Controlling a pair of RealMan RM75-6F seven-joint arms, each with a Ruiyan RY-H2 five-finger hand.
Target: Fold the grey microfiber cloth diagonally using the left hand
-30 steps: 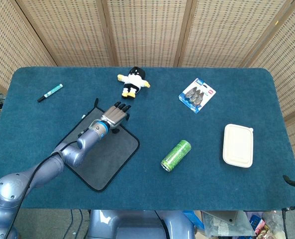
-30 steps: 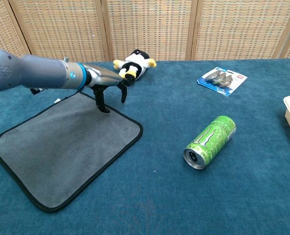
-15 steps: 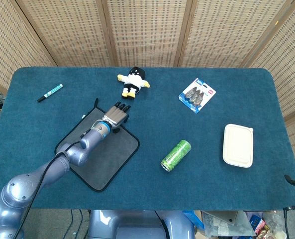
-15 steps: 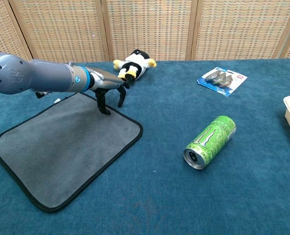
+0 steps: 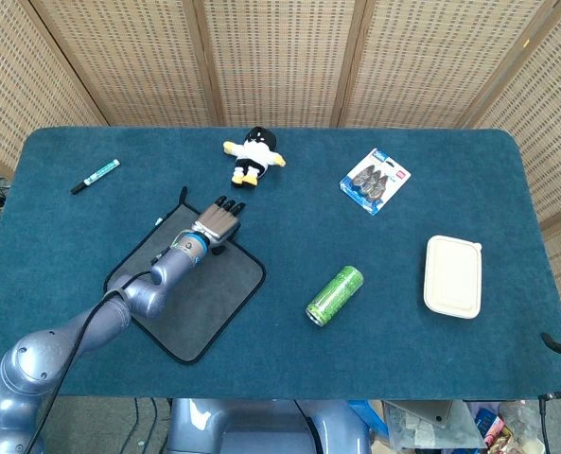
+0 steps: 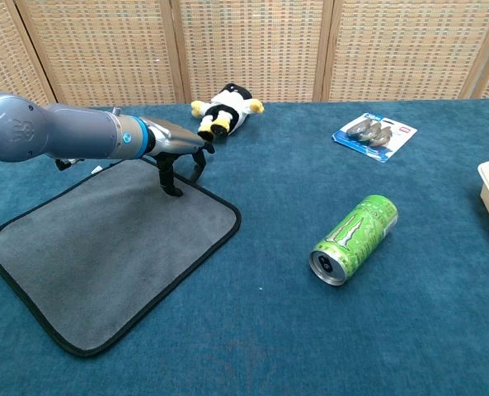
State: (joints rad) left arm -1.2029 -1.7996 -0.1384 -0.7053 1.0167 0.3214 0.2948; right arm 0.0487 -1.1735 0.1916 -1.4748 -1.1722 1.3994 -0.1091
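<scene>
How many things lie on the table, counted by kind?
Cloth: 1, grey cloth
Toy: 1, plush toy
Pen: 1, marker
Drink: 1, green can
Container: 1, white box
Packet: 1, blister pack
Total: 6

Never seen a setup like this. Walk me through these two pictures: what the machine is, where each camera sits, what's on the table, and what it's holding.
This is a two-armed robot with finger-bearing hands, steered by a person. One picture looks down from its head, the other looks forward from its chest. The right hand shows only partly, at the right edge of the head picture; the left is in plain view. It hovers over the far corner of the grey cloth, fingers pointing down with one fingertip on or just above the fabric, and holds nothing. The cloth lies flat, not yet folded. Also on the blue table: a plush toy, a marker, a green can on its side, a blister pack and a white lidded container.
</scene>
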